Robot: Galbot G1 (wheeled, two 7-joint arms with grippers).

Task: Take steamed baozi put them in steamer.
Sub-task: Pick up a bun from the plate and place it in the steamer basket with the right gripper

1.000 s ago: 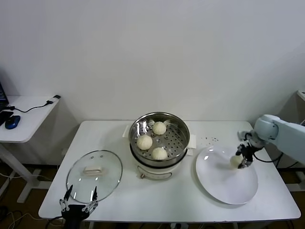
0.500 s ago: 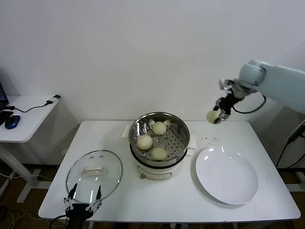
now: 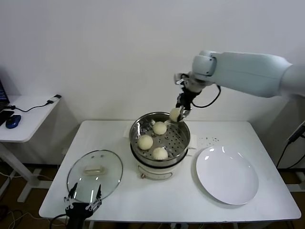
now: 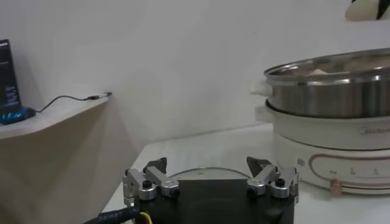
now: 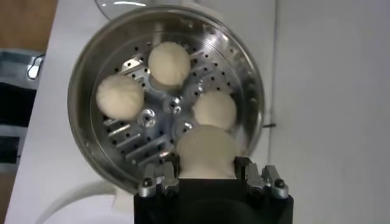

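My right gripper (image 3: 177, 114) is shut on a cream-white baozi (image 3: 175, 113) and holds it in the air above the far right rim of the steel steamer (image 3: 182, 146). In the right wrist view the held baozi (image 5: 206, 151) sits between the jaws over the steamer (image 5: 85, 73). Three baozi lie on the perforated floor: one at the back (image 3: 159, 128), one at the left (image 3: 145, 142), one at the front (image 3: 159, 153). My left gripper (image 3: 83, 206) is parked, open and empty, at the table's front left edge.
A flat white plate (image 3: 227, 175) lies bare to the right of the steamer. A round glass lid with a white handle (image 3: 94, 175) lies at the front left. A side desk with a mouse (image 3: 13, 121) stands at far left.
My right gripper lifted the baozi off the white plate, carried it up and leftward, and now holds it over the steamer's rim. The plate is bare. The left arm stayed parked.
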